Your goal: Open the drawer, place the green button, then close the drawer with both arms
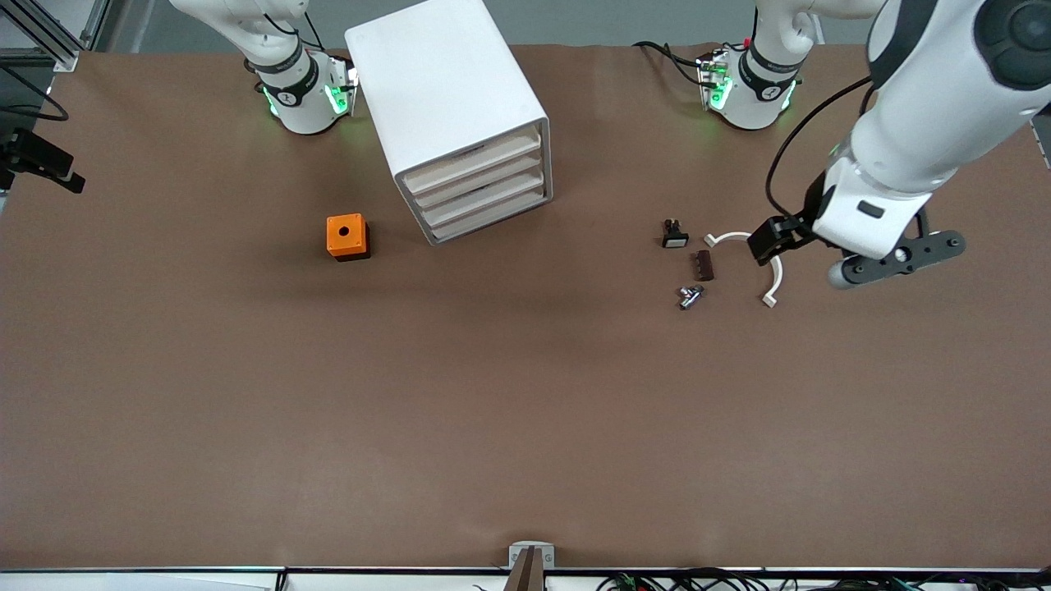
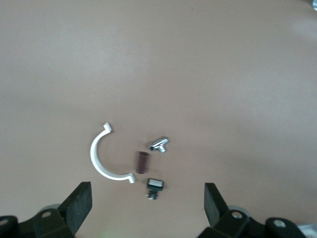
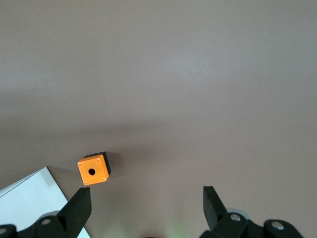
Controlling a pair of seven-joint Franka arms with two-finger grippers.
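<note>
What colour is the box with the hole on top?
Orange on top, with a black base; the box shows best in the right wrist view.

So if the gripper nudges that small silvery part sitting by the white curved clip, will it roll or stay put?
The silvery part looks like a rounded metal barrel with a short side stub, so it would probably roll a little, then stop on the stub. Its shine suggests a slick surface that could slip between gripper pads. Being tiny, it likely slides easily on the smooth brown table, possibly into the dark cylinder beside it.
</note>
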